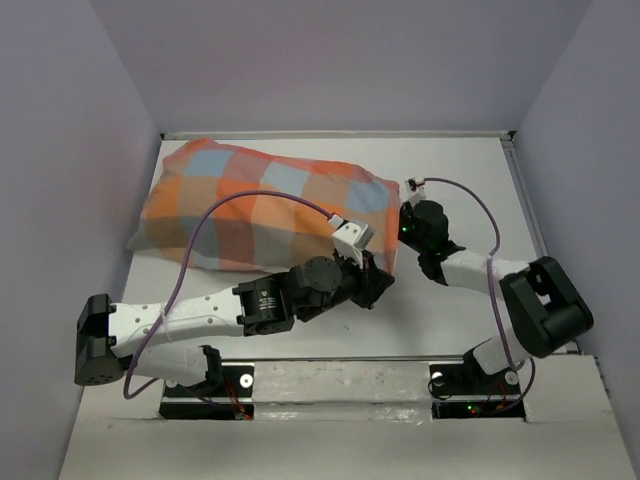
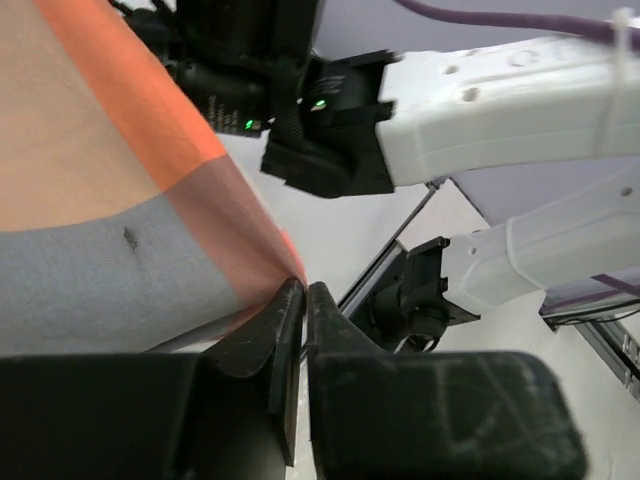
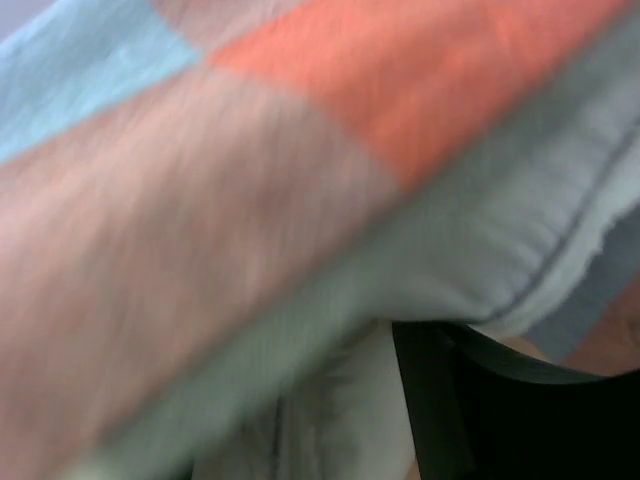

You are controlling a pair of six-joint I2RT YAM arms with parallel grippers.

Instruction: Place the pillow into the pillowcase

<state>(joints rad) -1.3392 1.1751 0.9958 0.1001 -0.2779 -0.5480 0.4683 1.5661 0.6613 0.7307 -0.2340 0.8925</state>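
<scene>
**A:** From above, how far along is it?

**B:** The pillowcase lies plump from the counter's far-left corner toward its middle. No white pillow shows, so I'd judge it inside. The left gripper and right gripper sit at its right end.

**A:** Left wrist?

**B:** The fingers are almost together, just a slit. The case's corner meets the tips; I can't tell whether it's pinched.

**A:** Right wrist?

**B:** It's blurred checks and one dark finger. The gripper is open. Probably only tidying the mouth remains.
</scene>
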